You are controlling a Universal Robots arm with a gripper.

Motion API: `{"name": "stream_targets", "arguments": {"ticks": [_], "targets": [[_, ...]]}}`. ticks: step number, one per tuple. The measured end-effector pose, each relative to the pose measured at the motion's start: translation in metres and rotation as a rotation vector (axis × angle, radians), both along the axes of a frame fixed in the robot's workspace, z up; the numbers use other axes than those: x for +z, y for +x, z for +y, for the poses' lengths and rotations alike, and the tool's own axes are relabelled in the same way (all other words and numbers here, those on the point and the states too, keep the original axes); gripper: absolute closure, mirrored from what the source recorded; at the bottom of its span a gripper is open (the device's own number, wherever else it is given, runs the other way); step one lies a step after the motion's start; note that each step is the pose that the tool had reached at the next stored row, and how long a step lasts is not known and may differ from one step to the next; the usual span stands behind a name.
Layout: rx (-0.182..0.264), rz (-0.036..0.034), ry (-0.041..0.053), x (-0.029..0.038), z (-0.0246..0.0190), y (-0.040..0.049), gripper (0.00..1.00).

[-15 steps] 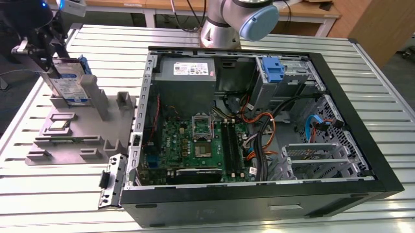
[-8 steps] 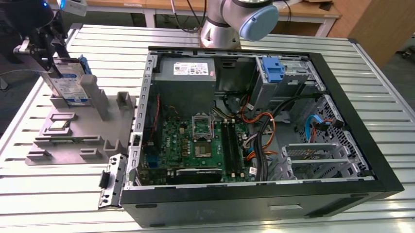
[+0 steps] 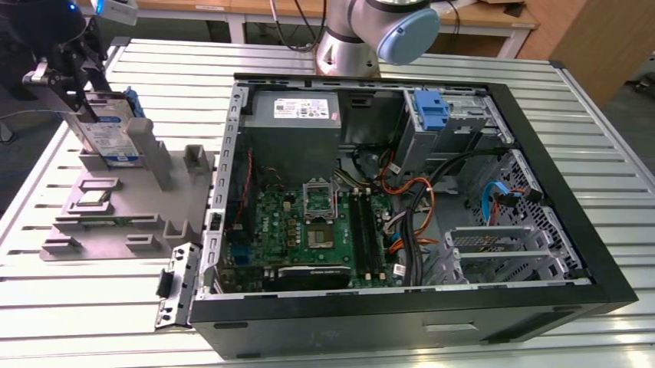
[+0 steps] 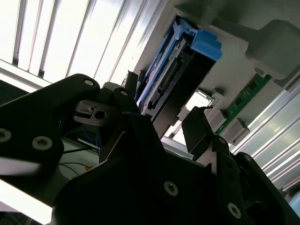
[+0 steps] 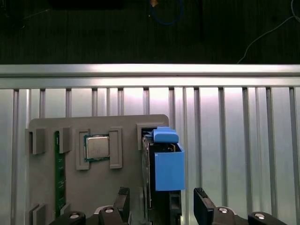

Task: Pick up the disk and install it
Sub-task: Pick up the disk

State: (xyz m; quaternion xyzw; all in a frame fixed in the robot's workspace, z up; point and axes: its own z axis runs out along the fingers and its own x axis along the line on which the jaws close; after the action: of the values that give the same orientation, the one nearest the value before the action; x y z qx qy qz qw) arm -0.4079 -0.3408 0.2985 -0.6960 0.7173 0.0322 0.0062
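Note:
The disk (image 3: 110, 132) stands on edge in a slot of the grey fixture plate (image 3: 123, 222) at the exterior view's left, its blue-and-white label facing outward. My gripper (image 3: 84, 90) hangs over its top end. In both wrist views the black fingers (image 5: 123, 200) straddle the disk (image 5: 164, 171) with a gap on each side, so the gripper (image 5: 161, 193) is open. The blue rail end (image 4: 205, 43) of the disk (image 4: 171, 79) points up toward the gripper (image 4: 159, 107).
An open computer case (image 3: 573, 253) fills the exterior view's middle and right, with motherboard (image 3: 307, 230), power supply (image 3: 297, 107), cables and a blue bracket (image 3: 434, 112) in its far drive bay. The fixture holds a processor chip (image 5: 97, 147) and a memory stick (image 5: 58, 173). The arm's base (image 3: 353, 38) stands behind the case.

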Motion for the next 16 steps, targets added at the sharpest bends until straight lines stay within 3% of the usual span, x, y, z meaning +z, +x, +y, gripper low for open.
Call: {"name": "stream_targets", "arguments": {"ticks": [7, 9, 10, 16], "targets": [[0.0, 0.0, -0.0001, 0.0, 0.0, 0.0, 0.35], [0.0, 0.0001, -0.0001, 0.0, 0.0, 0.0, 0.37], [0.0, 0.0, -0.0001, 0.0, 0.0, 0.0, 0.44], [0.0, 0.0001, -0.0002, 0.0, 0.0, 0.0, 0.45]]}}
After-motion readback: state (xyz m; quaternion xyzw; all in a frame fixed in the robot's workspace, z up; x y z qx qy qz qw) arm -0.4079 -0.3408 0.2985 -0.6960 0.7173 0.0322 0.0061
